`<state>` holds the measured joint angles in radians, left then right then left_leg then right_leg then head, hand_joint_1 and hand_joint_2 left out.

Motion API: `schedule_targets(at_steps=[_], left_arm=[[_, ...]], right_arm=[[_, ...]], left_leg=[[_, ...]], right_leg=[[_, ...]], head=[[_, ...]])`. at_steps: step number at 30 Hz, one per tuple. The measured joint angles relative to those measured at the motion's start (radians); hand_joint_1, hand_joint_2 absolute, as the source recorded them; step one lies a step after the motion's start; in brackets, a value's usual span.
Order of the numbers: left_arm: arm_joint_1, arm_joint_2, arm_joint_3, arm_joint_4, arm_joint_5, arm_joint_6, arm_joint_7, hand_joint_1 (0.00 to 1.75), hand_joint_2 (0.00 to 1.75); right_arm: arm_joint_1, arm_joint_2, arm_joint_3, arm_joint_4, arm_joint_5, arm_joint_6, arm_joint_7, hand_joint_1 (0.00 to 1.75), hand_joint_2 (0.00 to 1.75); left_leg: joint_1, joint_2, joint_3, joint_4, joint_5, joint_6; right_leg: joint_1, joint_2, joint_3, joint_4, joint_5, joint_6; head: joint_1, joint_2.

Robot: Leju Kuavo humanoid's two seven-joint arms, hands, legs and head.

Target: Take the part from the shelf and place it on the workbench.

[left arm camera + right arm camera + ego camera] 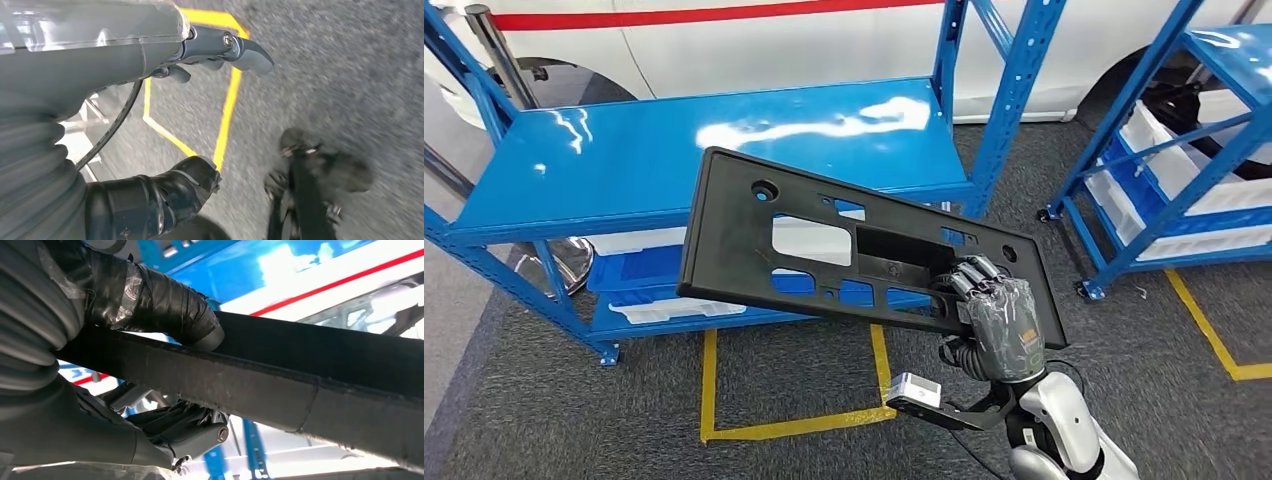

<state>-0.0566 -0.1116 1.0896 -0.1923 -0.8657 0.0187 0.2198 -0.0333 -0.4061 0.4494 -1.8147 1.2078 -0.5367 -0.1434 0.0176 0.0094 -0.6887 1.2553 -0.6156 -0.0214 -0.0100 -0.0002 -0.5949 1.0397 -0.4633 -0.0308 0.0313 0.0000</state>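
Observation:
The part is a long flat black plastic panel point(824, 240) with several cut-outs. It hangs tilted in the air in front of the blue shelf point(674, 150), clear of its top board. My right hand point(999, 310) grips the panel at its near right end, fingers over the top face. In the right wrist view the panel's edge point(310, 375) runs across, with the taped thumb point(165, 300) on one side and the darker fingers point(190, 432) on the other. My left hand point(165, 100) hangs over the carpet, thumb and fingers apart, holding nothing.
The shelf's lower level holds blue and white bins point(649, 290). A second blue rack point(1184, 150) with white bins stands at the right. Yellow floor tape point(794, 425) marks the grey carpet. A white car point(754, 40) stands behind the shelf.

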Motion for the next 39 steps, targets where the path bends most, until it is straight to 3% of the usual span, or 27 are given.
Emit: schedule_targets(at_steps=[1, 2, 3, 4, 6, 8, 10, 11, 12, 14, 15, 16, 20, 22, 23, 24, 26, 27, 28, 30, 31, 32, 33, 34, 35, 37, 39], left_arm=[[0.000, 0.000, 0.002, 0.000, 0.000, 0.000, 0.000, 0.00, 1.75], [-0.001, 0.000, 0.003, 0.000, 0.000, 0.000, -0.001, 0.00, 1.75], [-0.001, 0.000, 0.004, 0.000, 0.000, 0.000, -0.001, 0.00, 1.75], [-0.002, 0.000, 0.004, 0.000, 0.000, 0.000, -0.001, 0.00, 1.75], [-0.003, 0.002, 0.004, 0.000, 0.000, 0.000, -0.002, 0.00, 1.75], [-0.003, 0.003, 0.005, 0.000, 0.000, 0.000, -0.003, 0.00, 1.75], [-0.006, 0.002, 0.008, 0.000, 0.002, 0.000, -0.004, 0.00, 1.75], [-0.007, 0.001, 0.009, 0.000, 0.002, 0.000, -0.005, 0.00, 1.75], [-0.008, 0.001, 0.011, 0.000, 0.003, -0.001, -0.005, 0.00, 1.75], [-0.005, 0.000, 0.013, 0.000, 0.003, -0.001, -0.005, 0.00, 1.75], [-0.003, 0.000, 0.013, 0.000, 0.004, -0.001, -0.005, 0.00, 1.75], [-0.002, 0.000, 0.013, 0.000, 0.004, -0.002, -0.005, 0.00, 1.75], [-0.002, 0.000, 0.013, 0.000, 0.004, -0.002, -0.005, 0.00, 1.75], [-0.003, 0.000, 0.014, 0.000, 0.005, -0.002, -0.006, 0.00, 1.75], [-0.003, -0.001, 0.014, 0.000, 0.006, -0.002, -0.007, 0.00, 1.75], [-0.004, -0.002, 0.014, 0.000, 0.006, -0.004, -0.008, 0.00, 1.75], [-0.007, -0.005, 0.015, 0.000, 0.007, -0.006, -0.009, 0.00, 1.75], [-0.009, -0.006, 0.015, 0.000, 0.007, -0.006, -0.008, 0.00, 1.75], [-0.009, -0.006, 0.015, 0.000, 0.006, -0.006, -0.008, 0.00, 1.75], [-0.008, -0.008, 0.016, 0.000, 0.006, -0.006, -0.008, 0.00, 1.75], [-0.006, -0.008, 0.016, 0.000, 0.005, -0.006, -0.007, 0.00, 1.75], [-0.004, -0.009, 0.016, 0.000, 0.005, -0.006, -0.007, 0.00, 1.75], [-0.003, -0.008, 0.016, 0.000, 0.004, -0.006, -0.006, 0.00, 1.75], [-0.002, -0.008, 0.017, 0.000, 0.003, -0.006, -0.006, 0.00, 1.75], [-0.003, -0.008, 0.017, 0.000, 0.003, -0.007, -0.005, 0.00, 1.75], [-0.004, -0.008, 0.017, 0.000, 0.003, -0.007, -0.005, 0.00, 1.75], [-0.005, -0.009, 0.018, 0.000, 0.003, -0.007, -0.005, 0.00, 1.75]], right_arm=[[0.000, 0.000, 0.000, 0.000, 0.000, 0.000, 0.000, 1.75, 1.75], [0.001, 0.000, 0.000, 0.000, 0.000, 0.001, 0.000, 1.75, 1.75], [0.001, 0.000, 0.000, 0.000, 0.000, 0.001, 0.000, 1.75, 1.75], [0.001, 0.000, 0.000, 0.000, 0.000, 0.001, 0.000, 1.75, 1.75], [0.001, 0.000, 0.000, -0.002, 0.000, 0.001, 0.000, 1.75, 1.75], [0.001, 0.000, 0.000, -0.003, 0.002, 0.004, 0.000, 1.75, 1.75], [0.003, 0.000, 0.000, -0.004, 0.005, 0.010, 0.000, 1.75, 1.75], [0.003, 0.000, 0.001, -0.004, 0.006, 0.013, 0.001, 1.75, 1.75], [0.002, 0.000, 0.001, -0.005, 0.008, 0.017, 0.001, 1.75, 1.75], [-0.003, 0.000, 0.003, -0.005, 0.009, 0.024, 0.003, 1.75, 1.75], [-0.004, 0.000, 0.004, -0.005, 0.009, 0.026, 0.004, 1.75, 1.75], [-0.004, 0.001, 0.004, -0.005, 0.009, 0.027, 0.004, 1.75, 1.75], [-0.004, 0.001, 0.005, -0.005, 0.009, 0.028, 0.004, 1.75, 1.75], [-0.005, 0.001, 0.006, -0.005, 0.004, 0.035, 0.005, 1.75, 1.75], [-0.008, 0.000, 0.006, -0.005, -0.002, 0.043, 0.006, 1.75, 1.75], [-0.017, 0.000, 0.007, -0.007, -0.011, 0.054, 0.008, 1.75, 1.75], [-0.040, 0.000, 0.007, -0.010, -0.026, 0.072, 0.009, 1.75, 1.75], [-0.049, -0.001, 0.007, -0.011, -0.029, 0.077, 0.010, 1.75, 1.75], [-0.052, -0.001, 0.008, -0.011, -0.029, 0.078, 0.010, 1.75, 1.75], [-0.059, -0.001, 0.008, -0.011, -0.029, 0.082, 0.010, 1.75, 1.75], [-0.063, -0.001, 0.008, -0.011, -0.030, 0.084, 0.011, 1.75, 1.75], [-0.065, -0.001, 0.008, -0.012, -0.032, 0.087, 0.013, 1.75, 1.75], [-0.066, -0.001, 0.008, -0.012, -0.034, 0.090, 0.015, 1.75, 1.75], [-0.067, -0.001, 0.008, -0.013, -0.037, 0.092, 0.017, 1.75, 1.75], [-0.067, -0.001, 0.008, -0.014, -0.038, 0.094, 0.018, 1.75, 1.75], [-0.068, -0.001, 0.008, -0.015, -0.039, 0.095, 0.019, 1.75, 1.75], [-0.071, -0.002, 0.008, -0.018, -0.040, 0.095, 0.020, 1.75, 1.75]], left_leg=[[-0.001, -0.003, 0.001, 0.043, -0.008, 0.004], [-0.004, -0.005, 0.016, 0.056, 0.009, 0.009], [-0.007, -0.009, 0.046, 0.033, 0.038, 0.018], [-0.011, -0.022, 0.093, -0.022, 0.065, 0.030], [-0.018, -0.061, 0.200, -0.177, 0.071, 0.053], [-0.023, -0.081, 0.253, -0.268, 0.060, 0.058], [-0.024, -0.061, 0.250, -0.289, 0.087, 0.059], [-0.022, -0.049, 0.247, -0.300, 0.100, 0.063], [-0.020, -0.034, 0.240, -0.309, 0.113, 0.068], [-0.020, -0.008, 0.217, -0.309, 0.131, 0.075], [-0.020, 0.001, 0.207, -0.306, 0.136, 0.076], [-0.020, 0.006, 0.201, -0.304, 0.139, 0.076], [-0.020, 0.011, 0.196, -0.301, 0.141, 0.075], [-0.019, 0.026, 0.174, -0.288, 0.146, 0.074], [-0.019, 0.042, 0.152, -0.273, 0.150, 0.071], [-0.018, 0.065, 0.128, -0.256, 0.157, 0.063], [-0.016, 0.106, 0.098, -0.237, 0.174, 0.044], [-0.015, 0.113, 0.094, -0.235, 0.178, 0.035], [-0.013, 0.097, 0.090, -0.231, 0.168, 0.029], [-0.010, 0.040, 0.073, -0.179, 0.098, 0.019], [-0.008, 0.013, 0.060, -0.127, 0.048, 0.016], [-0.007, 0.002, 0.048, -0.066, 0.006, 0.014], [-0.006, -0.003, 0.042, -0.012, -0.017, 0.012], [-0.005, -0.004, 0.047, 0.019, -0.015, 0.010], [-0.004, -0.005, 0.066, 0.016, 0.008, 0.008], [0.003, -0.027, 0.146, -0.081, 0.063, 0.004], [0.008, -0.077, 0.230, -0.212, 0.060, 0.004]], right_leg=[[0.003, 0.011, -0.016, 0.002, 0.013, -0.001], [0.006, 0.022, -0.033, 0.003, 0.026, -0.001], [0.009, 0.033, -0.049, 0.004, 0.038, -0.001], [0.011, 0.045, -0.063, 0.005, 0.050, -0.001], [0.015, 0.066, -0.083, 0.003, 0.074, 0.004], [0.011, 0.086, -0.089, -0.009, 0.101, 0.013], [0.007, 0.098, -0.092, -0.028, 0.121, 0.026], [0.008, 0.087, -0.098, -0.025, 0.109, 0.031], [0.009, 0.067, -0.107, -0.003, 0.076, 0.035], [0.005, 0.023, -0.133, 0.094, -0.026, 0.044], [0.001, 0.013, -0.144, 0.139, -0.062, 0.047], [0.000, 0.010, -0.150, 0.168, -0.081, 0.050], [-0.002, 0.008, -0.155, 0.192, -0.090, 0.052], [-0.006, 0.006, -0.154, 0.242, -0.081, 0.058], [-0.008, -0.001, -0.121, 0.229, -0.054, 0.061], [-0.004, -0.021, -0.064, 0.171, -0.042, 0.058], [0.010, -0.051, 0.042, 0.020, -0.026, 0.041], [0.013, -0.057, 0.061, -0.026, -0.034, 0.029], [0.010, -0.047, 0.055, -0.033, -0.022, 0.021], [0.001, -0.031, 0.035, -0.045, 0.007, 0.006], [0.002, -0.021, 0.020, -0.046, 0.020, 0.003], [0.002, -0.010, 0.004, -0.044, 0.032, 0.001], [0.001, 0.001, -0.013, -0.042, 0.044, 0.002], [0.000, 0.013, -0.029, -0.039, 0.055, 0.005], [-0.002, 0.024, -0.045, -0.034, 0.066, 0.008], [-0.008, 0.045, -0.077, -0.021, 0.084, 0.020], [-0.010, 0.067, -0.103, -0.007, 0.102, 0.034]], head=[[0.000, 0.000], [0.000, 0.000], [0.000, 0.000], [0.000, 0.000], [0.000, 0.000], [0.000, 0.000], [0.000, 0.000], [0.001, 0.000], [0.002, 0.000], [0.002, 0.000], [0.001, 0.000], [0.001, 0.000], [0.001, 0.000], [0.001, 0.000], [0.001, 0.000], [0.001, 0.000], [0.001, 0.000], [0.001, 0.000], [0.001, 0.000], [0.001, 0.000], [0.000, 0.000], [0.000, 0.000], [0.000, 0.000], [0.000, 0.000], [0.001, 0.000], [0.000, 0.000], [0.001, 0.000]])
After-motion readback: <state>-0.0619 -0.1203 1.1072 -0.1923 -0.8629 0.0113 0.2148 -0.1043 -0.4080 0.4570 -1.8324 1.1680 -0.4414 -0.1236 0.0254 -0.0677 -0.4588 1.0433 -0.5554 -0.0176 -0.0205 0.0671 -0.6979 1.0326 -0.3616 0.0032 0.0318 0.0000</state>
